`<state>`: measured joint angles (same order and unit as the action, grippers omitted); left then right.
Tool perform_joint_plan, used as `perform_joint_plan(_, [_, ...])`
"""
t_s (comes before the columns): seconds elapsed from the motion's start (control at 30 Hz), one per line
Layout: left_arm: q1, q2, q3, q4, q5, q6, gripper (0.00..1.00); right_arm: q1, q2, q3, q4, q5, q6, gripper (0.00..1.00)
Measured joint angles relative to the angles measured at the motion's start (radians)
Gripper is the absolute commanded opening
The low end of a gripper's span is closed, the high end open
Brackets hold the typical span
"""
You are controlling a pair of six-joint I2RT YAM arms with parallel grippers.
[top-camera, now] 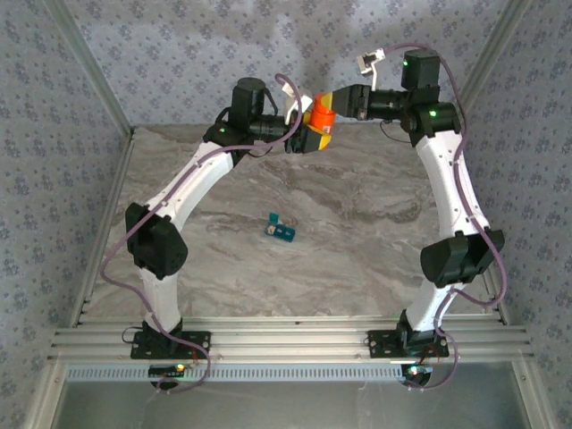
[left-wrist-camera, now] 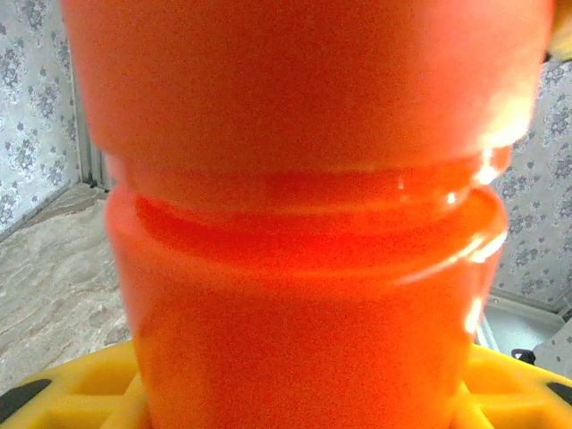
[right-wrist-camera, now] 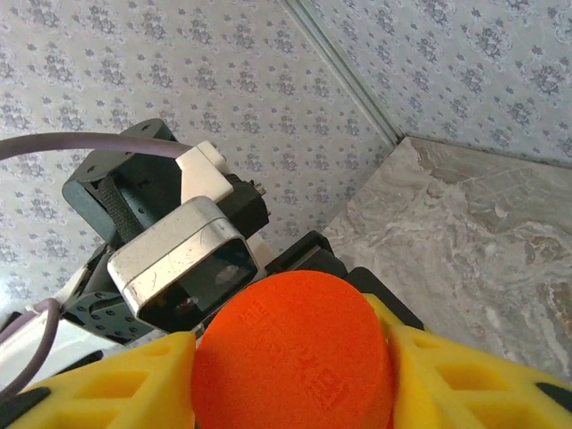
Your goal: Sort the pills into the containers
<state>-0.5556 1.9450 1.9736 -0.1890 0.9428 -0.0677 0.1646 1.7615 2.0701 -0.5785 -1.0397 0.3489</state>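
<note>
Containers, small teal plastic strip of joined lidded compartments (top-camera: 282, 230), mid-table, well apart from orange cylindrical plastic pill bottle (left-wrist-camera: 304, 295) gripped aloft far-centre by left gripper (top-camera: 313, 136), right gripper (top-camera: 331, 100) seemingly clamped on its orange cap (right-wrist-camera: 290, 353); risk: uncapping tilts bottle, spilling pills.

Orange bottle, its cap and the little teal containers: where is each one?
orange bottle (left-wrist-camera: 304, 322), left wrist view, on its body.
cap (right-wrist-camera: 290, 349), right wrist view, on its flat top.
teal containers (top-camera: 284, 233), top external view, on the strip's middle.
</note>
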Motion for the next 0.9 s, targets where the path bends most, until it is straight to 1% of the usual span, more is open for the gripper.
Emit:
perform_joint_plan(0.07, [0.001, 0.0, 0.0, -0.005, 0.0, -0.002, 0.0, 0.001, 0.0, 0.001, -0.008, 0.007, -0.003, 0.4])
perform_joint_plan(0.2, [0.004, 0.0, 0.0, -0.019, 0.0, -0.004, 0.0, 0.008, 0.0, 0.0, -0.019, 0.031, -0.014, 0.38])
perform_joint_plan(0.27, [0.006, 0.0, 0.0, -0.029, -0.005, -0.003, 0.0, 0.016, -0.02, -0.035, 0.0, 0.063, -0.016, 0.37])
perform_joint_plan(0.4, [0.003, 0.0, 0.0, -0.048, -0.012, -0.003, 0.0, 0.032, -0.093, -0.145, 0.073, 0.159, 0.002, 0.37])
perform_joint_plan(0.57, [-0.008, 0.0, 0.0, -0.047, -0.023, 0.002, 0.0, 0.069, -0.206, -0.297, 0.188, 0.327, 0.056, 0.37])
perform_joint_plan(0.67, [-0.01, 0.0, 0.0, -0.043, -0.031, 0.004, 0.0, 0.095, -0.238, -0.34, 0.229, 0.413, 0.082, 0.37])
perform_joint_plan(0.77, [-0.008, 0.0, 0.0, -0.035, -0.046, 0.002, 0.0, 0.111, -0.241, -0.346, 0.248, 0.46, 0.094, 0.38])
perform_joint_plan(0.9, [-0.008, 0.0, 0.0, -0.029, -0.055, -0.004, 0.0, 0.115, -0.241, -0.346, 0.254, 0.477, 0.105, 0.39])
